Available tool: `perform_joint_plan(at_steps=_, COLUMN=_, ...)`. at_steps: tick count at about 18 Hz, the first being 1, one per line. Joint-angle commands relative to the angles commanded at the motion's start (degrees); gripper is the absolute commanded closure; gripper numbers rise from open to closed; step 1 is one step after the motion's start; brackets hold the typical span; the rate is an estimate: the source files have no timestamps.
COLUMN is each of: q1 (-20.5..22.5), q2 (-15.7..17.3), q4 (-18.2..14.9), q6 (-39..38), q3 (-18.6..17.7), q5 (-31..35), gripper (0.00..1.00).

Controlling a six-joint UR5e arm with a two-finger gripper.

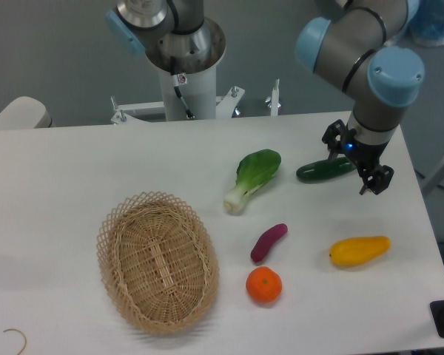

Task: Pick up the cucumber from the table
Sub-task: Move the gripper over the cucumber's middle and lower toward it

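I see even, soft overhead light on the matte white tabletop (pixel 96 170). Shadows are faint, and focus is sharp throughout, with no glare.

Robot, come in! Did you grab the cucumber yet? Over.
Gripper open, over cucumber's right end. Cucumber flat on table, not grabbed. Nothing in the way.

Dark green cucumber (pixel 323 170) flat on table (pixel 74 177)
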Motion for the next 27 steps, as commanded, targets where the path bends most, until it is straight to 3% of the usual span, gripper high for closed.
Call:
perform_joint_plan(at_steps=3, q1=1.0, q2=0.0, q4=6.6, q6=4.3, q3=-4.9, q5=0.2, gripper=0.00)
perform_joint_plan(at_steps=10, q1=1.1, q2=-1.1, q4=12.1, q6=5.5, q3=-9.2, q5=0.6, gripper=0.00)
perform_joint_plan(at_steps=20, q1=1.0, q2=-1.5, q4=15.1, q6=5.6, q3=-13.3, q5=2.0, gripper=0.00)
perform_joint_plan(at_steps=27, q1=1.1, q2=-2.1, q4=15.9, q6=5.6, q3=-14.2, q5=2.0, gripper=0.00)
